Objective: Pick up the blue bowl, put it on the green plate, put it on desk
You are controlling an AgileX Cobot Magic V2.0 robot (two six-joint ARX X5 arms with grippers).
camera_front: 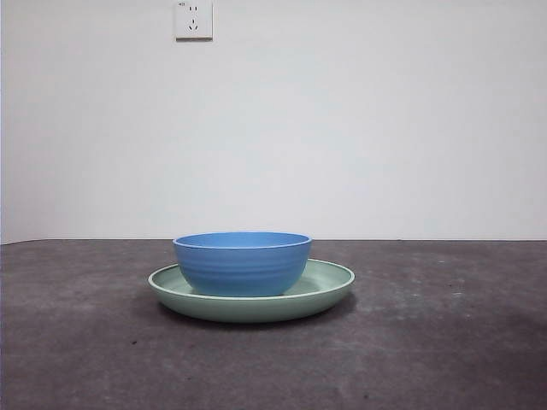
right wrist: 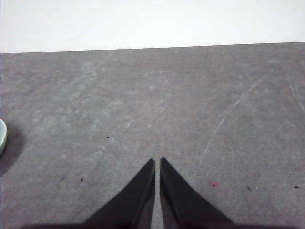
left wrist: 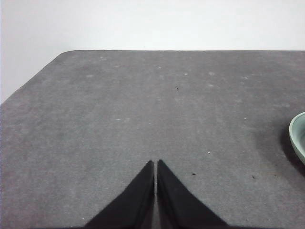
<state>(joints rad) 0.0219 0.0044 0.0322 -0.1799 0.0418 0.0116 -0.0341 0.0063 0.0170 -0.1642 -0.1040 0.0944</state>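
bowl [camera_front: 242, 263]: medium blue, faint horizontal ridges, paler rim
plate [camera_front: 329, 289]: pale sage green, plain
tabletop [camera_front: 444, 342]: dark grey-brown, mottled, small dark specks
wall [camera_front: 359, 120]: plain white
socket [camera_front: 193, 19]: white
left tool [left wrist: 156, 164]: black
right tool [right wrist: 157, 162]: black

The left hand [left wrist: 156, 164] is hanging above the table [left wrist: 143, 109] with its two black jaws pressed together, only a hairline slit showing between the tips, and nothing is sitting between them. The right hand [right wrist: 157, 162] is hanging the same way, jaws closed tip to tip and holding nothing. Neither arm is showing in the front view.
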